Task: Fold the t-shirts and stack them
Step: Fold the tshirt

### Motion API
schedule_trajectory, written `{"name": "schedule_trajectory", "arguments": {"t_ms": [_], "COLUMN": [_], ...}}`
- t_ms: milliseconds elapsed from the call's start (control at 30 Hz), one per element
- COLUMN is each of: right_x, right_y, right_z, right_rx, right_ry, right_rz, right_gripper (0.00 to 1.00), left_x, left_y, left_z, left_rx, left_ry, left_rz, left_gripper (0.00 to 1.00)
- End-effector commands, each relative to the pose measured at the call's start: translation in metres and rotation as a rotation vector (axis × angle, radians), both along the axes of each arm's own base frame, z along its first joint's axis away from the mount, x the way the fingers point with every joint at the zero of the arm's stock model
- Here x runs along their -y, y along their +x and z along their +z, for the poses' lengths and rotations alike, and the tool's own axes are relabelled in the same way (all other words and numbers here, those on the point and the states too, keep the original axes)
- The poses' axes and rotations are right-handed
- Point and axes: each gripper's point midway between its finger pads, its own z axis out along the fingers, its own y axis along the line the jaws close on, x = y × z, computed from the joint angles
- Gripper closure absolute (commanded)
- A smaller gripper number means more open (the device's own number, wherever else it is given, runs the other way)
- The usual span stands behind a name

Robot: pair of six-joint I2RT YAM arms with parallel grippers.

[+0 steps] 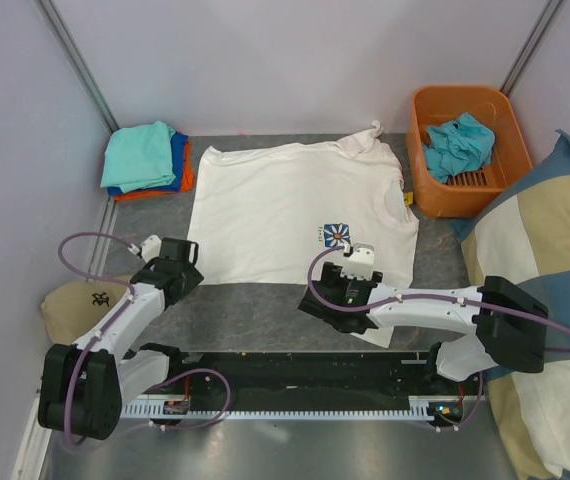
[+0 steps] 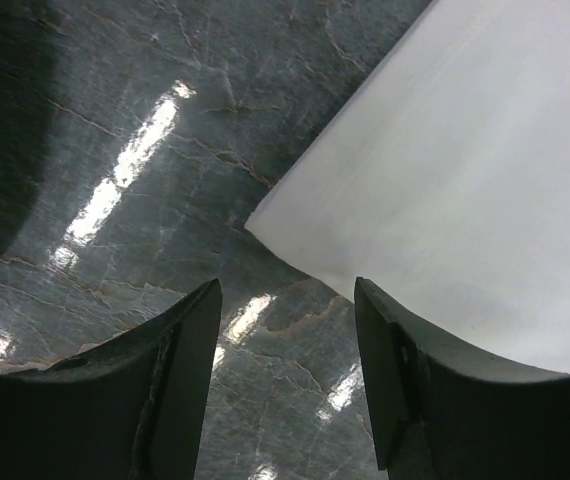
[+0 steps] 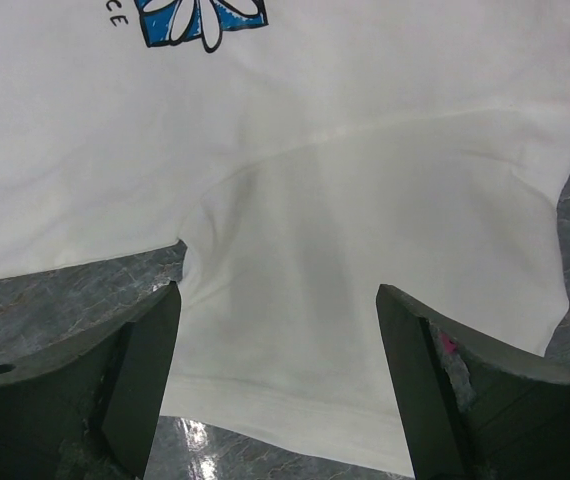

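White tee [image 1: 285,210] lies flat, print side up, mid-surface [image 1: 255,310]; surface is grey w/ a marble look. Long axis runs left-right in top view: collar end points right, twd orange basket [image 1: 462,93], hem end points left. One sleeve sticks out on tee's far side, the other on its near side. Small blue-orange flower print [image 1: 338,235] sits on chest, nr collar end. Lettering beside it: right wrist view gives only "CE" in black, rest cut off by frame edge; too small to read in top view.

At tee's near hem corner hangs left gripper [image 2: 285,288], fingers apart w/ bare surface between them, nothing held. Cloth's corner tip lies just ahead of the gap; can't tell if one finger touches the cloth. Over tee's near sleeve sits right gripper [image 3: 277,290], fingers wide apart, sleeve cloth filling the gap between them, not clamped.

Other tees: folded stack off white tee's hem end, far side, w/ teal tee [image 1: 140,155] on top, blue tee [image 1: 177,165] under it, orange tee [image 1: 145,194] at bottom, only edges of the lower two showing. Crumpled teal-blue tee [image 1: 457,145] lies in the basket, off collar end. Tan cap [image 1: 80,300] sits off hem end, near side. Blue-and-cream checked cushion [image 1: 535,230] lies beyond collar end, near side.
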Motion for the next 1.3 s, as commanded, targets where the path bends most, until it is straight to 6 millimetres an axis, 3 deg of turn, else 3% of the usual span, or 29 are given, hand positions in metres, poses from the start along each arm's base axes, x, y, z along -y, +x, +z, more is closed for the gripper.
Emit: {"name": "schedule_trajectory", "arguments": {"t_ms": [0, 633, 833, 867, 900, 933, 1000, 1267], "right_x": [0.006, 0.017, 0.019, 0.02, 0.02, 0.021, 0.022, 0.029], "right_y": [0.004, 0.006, 0.006, 0.006, 0.005, 0.006, 0.006, 0.001], "right_z": [0.006, 0.008, 0.01, 0.009, 0.01, 0.011, 0.012, 0.014], "right_rx": [0.025, 0.019, 0.021, 0.019, 0.02, 0.021, 0.022, 0.006], "right_ry": [0.01, 0.024, 0.035, 0.031, 0.035, 0.034, 0.033, 0.025], "right_rz": [-0.003, -0.025, -0.029, -0.03, -0.031, -0.032, -0.035, -0.037], "right_gripper": [0.12, 0.12, 0.11, 0.11, 0.11, 0.11, 0.11, 0.1], "left_x": [-0.013, -0.024, -0.02, -0.019, -0.019, -0.019, -0.02, -0.027], "left_y": [0.018, 0.037, 0.038, 0.038, 0.038, 0.037, 0.038, 0.058], "left_z": [0.008, -0.001, -0.009, -0.009, -0.009, -0.01, -0.01, 0.006], "left_rx": [0.039, 0.026, 0.005, 0.007, 0.007, 0.003, 0.005, 0.054], "left_ry": [0.025, 0.033, 0.013, 0.007, 0.004, 0.005, 0.005, 0.018], "left_rz": [0.079, 0.086, 0.069, 0.068, 0.066, 0.066, 0.071, 0.092], "left_gripper": [0.37, 0.4, 0.61, 0.7, 0.72, 0.85, 0.98, 0.98]}}
